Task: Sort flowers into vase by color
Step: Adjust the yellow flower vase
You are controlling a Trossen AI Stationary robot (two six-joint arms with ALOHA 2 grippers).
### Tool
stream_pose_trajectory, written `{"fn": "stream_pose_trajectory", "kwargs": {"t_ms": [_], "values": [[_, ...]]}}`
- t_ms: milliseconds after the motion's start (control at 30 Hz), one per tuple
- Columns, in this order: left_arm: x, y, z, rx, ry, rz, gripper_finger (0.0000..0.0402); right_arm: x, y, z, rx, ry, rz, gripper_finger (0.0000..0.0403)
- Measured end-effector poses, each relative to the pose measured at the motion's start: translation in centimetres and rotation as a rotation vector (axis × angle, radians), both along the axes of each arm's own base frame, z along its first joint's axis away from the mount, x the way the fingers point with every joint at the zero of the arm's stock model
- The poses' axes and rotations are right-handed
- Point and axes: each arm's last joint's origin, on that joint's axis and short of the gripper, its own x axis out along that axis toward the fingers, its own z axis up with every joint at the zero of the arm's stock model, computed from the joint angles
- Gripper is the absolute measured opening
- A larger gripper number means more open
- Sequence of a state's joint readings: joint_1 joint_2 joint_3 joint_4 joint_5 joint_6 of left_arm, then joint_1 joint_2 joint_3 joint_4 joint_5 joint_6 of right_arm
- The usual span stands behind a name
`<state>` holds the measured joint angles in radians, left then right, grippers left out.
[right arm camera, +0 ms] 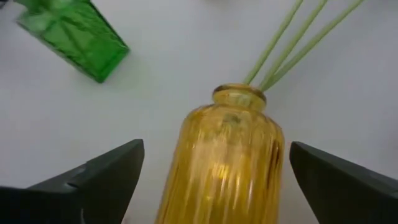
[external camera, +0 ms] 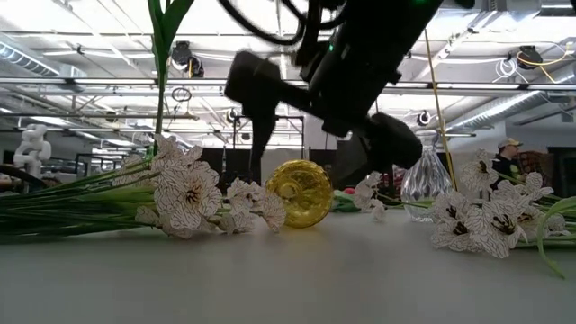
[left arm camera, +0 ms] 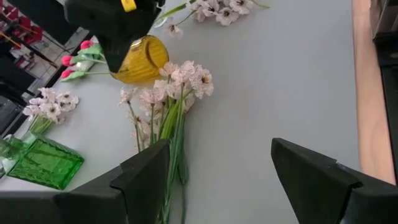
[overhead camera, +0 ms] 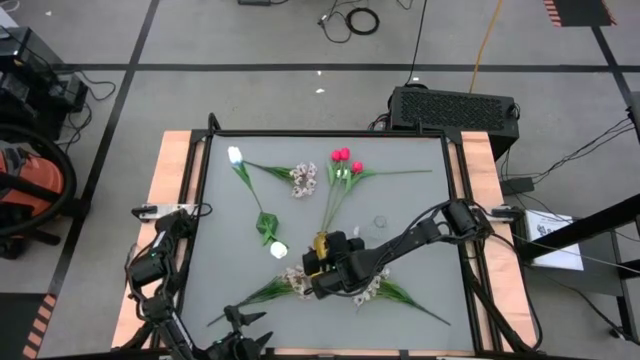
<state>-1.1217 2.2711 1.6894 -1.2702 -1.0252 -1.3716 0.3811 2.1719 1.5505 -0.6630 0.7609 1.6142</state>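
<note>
Evidently little was sorted: the flowers [overhead camera: 340, 170] lay scattered around the yellow vase [right arm camera: 224, 162] on the counter [overhead camera: 420, 220]. The right claw [right arm camera: 214, 180] straddled that lying vase, released; the left claw [left arm camera: 217, 180] waited nearby, also released.

Lab or workshop hall: taped concrete floor [overhead camera: 250, 40], loose cables [overhead camera: 350, 18], exposed ceiling trusses [external camera: 90, 85].

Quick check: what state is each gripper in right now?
Left gripper: open, empty, near the table's front edge.
Right gripper: open, fingers either side of the ribbed yellow glass vase, not closed on it.
</note>
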Motion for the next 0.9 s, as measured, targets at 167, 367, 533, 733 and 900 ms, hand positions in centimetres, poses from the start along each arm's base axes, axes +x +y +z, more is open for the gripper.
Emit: {"fn": "stream_pose_trajectory", "kwargs": {"t_ms": [167,367,533,733,900], "values": [[0.0,0.0,0.0,-0.004,-0.003,0.002,0.0285,0.3,-0.9,-0.8,-0.006,0.038,-0.012,0.0392],[0.0,0.0,0.0,0.002,0.0,0.001,0.0285,0.3,-1.7,-1.7,-0.004,0.101,-0.011,0.039],[0.0,0.0,0.0,0.004,0.001,0.001,0.0285,0.4,-1.9,-1.7,0.01,0.105,-0.012,0.0364],[0.0,0.0,0.1,0.002,0.0,0.001,0.0285,0.4,-1.8,-1.7,0.015,0.102,-0.014,0.0298],[0.0,0.0,0.1,-0.001,-0.002,0.004,0.0285,0.4,-1.8,-1.6,0.014,0.101,-0.014,0.0281]]}}
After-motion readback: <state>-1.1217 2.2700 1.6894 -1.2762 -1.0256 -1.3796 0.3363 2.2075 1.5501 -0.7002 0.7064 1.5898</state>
